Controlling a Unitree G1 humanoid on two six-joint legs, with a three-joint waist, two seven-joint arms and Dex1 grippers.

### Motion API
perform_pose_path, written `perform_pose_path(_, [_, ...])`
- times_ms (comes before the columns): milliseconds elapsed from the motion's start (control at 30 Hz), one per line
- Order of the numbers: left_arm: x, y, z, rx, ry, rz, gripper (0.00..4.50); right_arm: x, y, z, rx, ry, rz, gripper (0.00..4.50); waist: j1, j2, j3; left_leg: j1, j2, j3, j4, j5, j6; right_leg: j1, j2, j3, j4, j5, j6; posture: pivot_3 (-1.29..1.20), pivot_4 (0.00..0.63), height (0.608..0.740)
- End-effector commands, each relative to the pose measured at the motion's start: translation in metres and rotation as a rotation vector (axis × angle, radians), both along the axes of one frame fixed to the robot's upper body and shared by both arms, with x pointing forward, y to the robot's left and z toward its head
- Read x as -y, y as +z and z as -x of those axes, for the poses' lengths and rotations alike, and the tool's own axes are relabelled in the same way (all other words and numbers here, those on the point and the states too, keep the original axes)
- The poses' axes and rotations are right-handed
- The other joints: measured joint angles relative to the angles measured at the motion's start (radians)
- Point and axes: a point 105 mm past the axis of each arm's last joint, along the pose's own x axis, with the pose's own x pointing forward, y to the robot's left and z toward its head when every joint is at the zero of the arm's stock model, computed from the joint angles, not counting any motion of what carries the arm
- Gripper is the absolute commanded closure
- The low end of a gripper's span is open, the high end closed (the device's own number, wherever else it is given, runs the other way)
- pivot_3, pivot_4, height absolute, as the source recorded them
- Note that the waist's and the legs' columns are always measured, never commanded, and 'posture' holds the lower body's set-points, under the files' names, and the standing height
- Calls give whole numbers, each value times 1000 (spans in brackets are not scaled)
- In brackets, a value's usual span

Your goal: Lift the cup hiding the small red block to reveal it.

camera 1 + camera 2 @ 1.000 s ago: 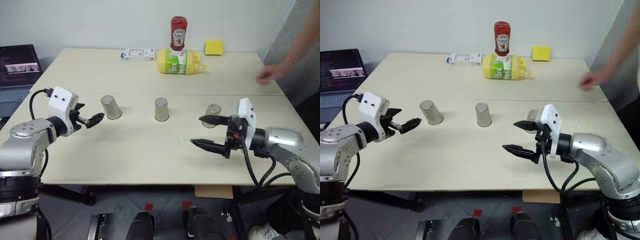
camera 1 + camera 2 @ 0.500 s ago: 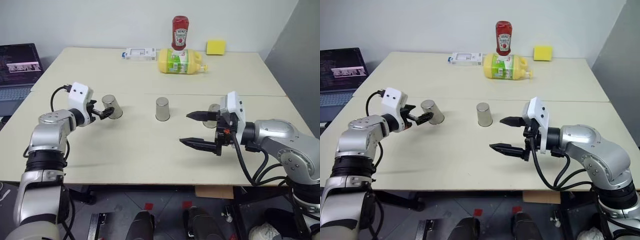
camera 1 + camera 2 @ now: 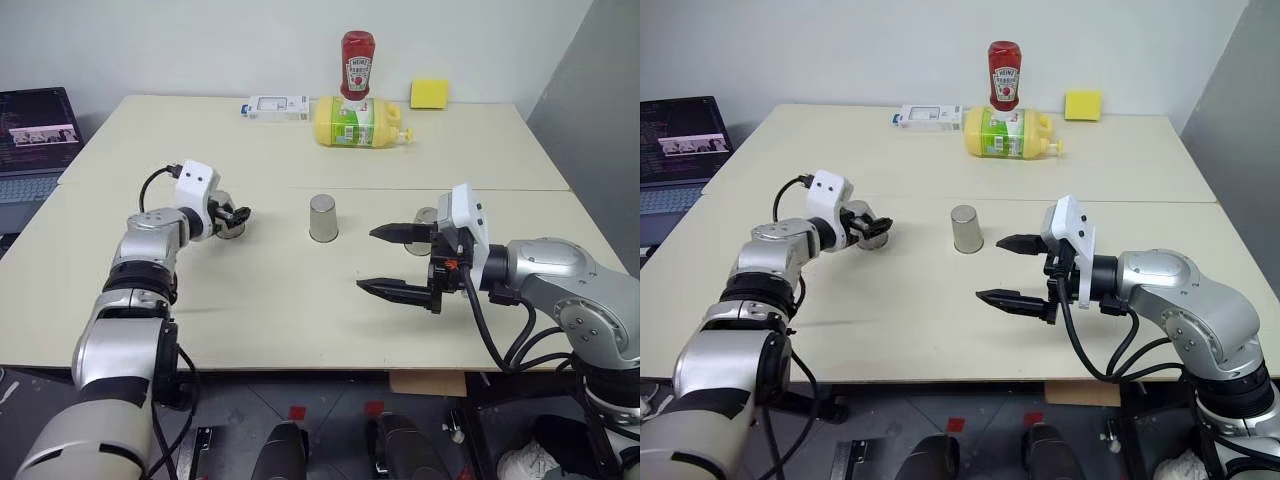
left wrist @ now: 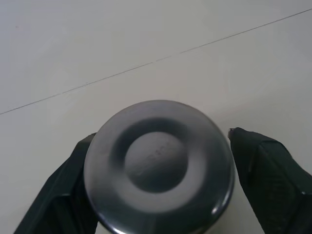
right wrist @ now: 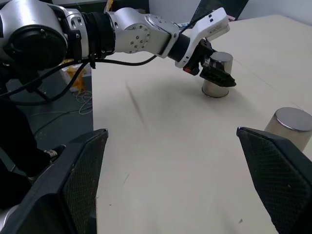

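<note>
Toward the surface's (image 3: 300, 300) left edge, my left tool (image 3: 233, 217) pinches the cup (image 3: 229, 225); lifting remains, right tool (image 3: 390, 262) spread.

Three silver cups stand in a row across the table (image 3: 300, 320): left cup (image 3: 229, 224), middle cup (image 3: 322, 217), right cup (image 3: 425, 225). At the far edge are one ketchup bottle (image 3: 357, 66), one yellow bottle (image 3: 358, 123), one sponge (image 3: 428, 95) and one white box (image 3: 278, 107). One laptop (image 3: 36, 140) sits at far left.
</note>
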Motion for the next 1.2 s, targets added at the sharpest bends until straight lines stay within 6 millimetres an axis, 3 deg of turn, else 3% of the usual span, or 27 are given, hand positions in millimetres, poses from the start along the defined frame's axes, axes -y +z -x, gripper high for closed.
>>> perform_pose_path(33, [0, 23, -5, 71, 3, 40, 1603, 3, 9, 3, 48, 2, -9, 0, 0, 0, 0, 0, 0, 0, 0, 0, 0, 0, 0, 0, 0, 0, 0, 0, 150, 740])
perform_pose_path(167, [-5, 49, -4, 128, -18, 87, 1769, 3, 10, 2, 45, -3, -18, 0, 0, 0, 0, 0, 0, 0, 0, 0, 0, 0, 0, 0, 0, 0, 0, 0, 150, 740])
perform_pose_path(300, [-32, 66, 1, 180, 70, 63, 1769, 5, 11, -1, 39, -13, -32, 0, -4, 0, 0, -1, 0, 0, 0, 0, 0, -2, 0, 0, 0, 0, 0, 0, 150, 740])
perform_pose_path(433, [-67, 54, 8, 170, 242, 15, 1770, 4, 12, -6, 43, -10, -34, 0, -4, 0, 0, -1, 0, 0, 0, 0, 0, -2, 0, 0, 1, 0, 0, 0, 150, 740])
perform_pose_path(533, [-82, 45, 11, 165, 339, 0, 1770, 3, 15, -9, 48, -2, -36, 0, -1, 0, 0, -1, 0, 0, 0, 0, 0, -2, 0, 0, 1, 0, 0, 0, 150, 740])
perform_pose_path(833, [-95, 12, 18, 106, 471, 102, 1770, 3, 17, -11, 50, 3, -25, 0, 0, 0, 0, -3, 0, 0, 1, 0, 0, -3, 0, 0, 1, 3, -4, 0, 150, 740])
perform_pose_path(900, [-97, 13, 19, 111, 502, 143, 1069, 4, 17, -11, 50, -2, -23, 0, 0, 0, 0, -3, 0, 0, 0, 0, 0, -3, -1, 0, 1, 3, -4, 0, 150, 740])
perform_pose_path(1033, [-98, 19, 17, 130, 504, 134, 204, 5, 17, -10, 51, -7, -21, 0, -1, 0, 0, -3, 0, 0, 1, 0, 0, -3, -1, 0, 1, 3, -4, 0, 150, 740])
perform_pose_path(1100, [-98, 26, 16, 151, 502, 141, 37, 5, 17, -10, 53, -13, -20, 0, -1, 0, 0, -3, 0, 0, 1, 0, 0, -3, -1, 0, 1, 3, -4, 0, 150, 740])
perform_pose_path(1200, [-100, 51, 15, 235, 487, 122, 37, 8, 18, -12, 72, -44, -31, 0, -1, 0, 0, -3, 0, 0, 1, 0, 0, -3, -1, 0, 1, 3, -4, 0, 150, 740])
